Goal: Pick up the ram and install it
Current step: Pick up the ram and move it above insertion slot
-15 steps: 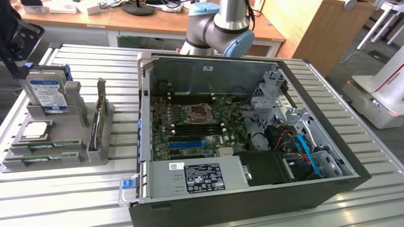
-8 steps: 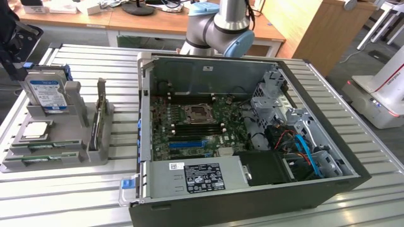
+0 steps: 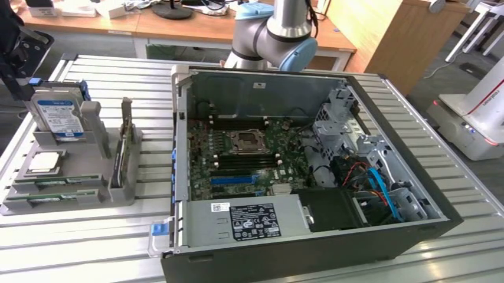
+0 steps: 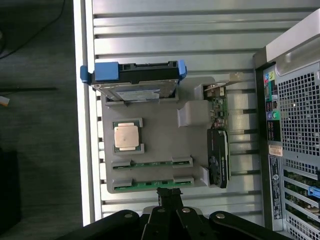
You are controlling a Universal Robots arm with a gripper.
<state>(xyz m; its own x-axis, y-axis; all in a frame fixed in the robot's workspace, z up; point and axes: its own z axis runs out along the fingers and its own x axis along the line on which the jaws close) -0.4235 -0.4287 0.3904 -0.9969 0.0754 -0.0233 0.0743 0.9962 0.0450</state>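
At the exterior view's left a grey holder point(image 3: 91, 197) carries an upright hard drive point(image 3: 59, 112), a silver processor point(image 3: 46, 162) and, in the slot at its lower-left edge, the ram point(image 3: 49, 201), lying flat beside a second stick point(image 3: 67, 181). To the right sits the open computer case point(image 3: 275, 259), with the arm point(image 3: 287, 35) above it. The gripper point(image 4: 170, 191), fingers pressed together and empty, hangs high above the holder.

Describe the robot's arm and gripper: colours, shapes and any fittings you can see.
The arm is a smooth silver-grey tube with rounded joints capped in light blue. The gripper is black, with linked bars dotted with round silver pins, narrowing to a slim black tip.
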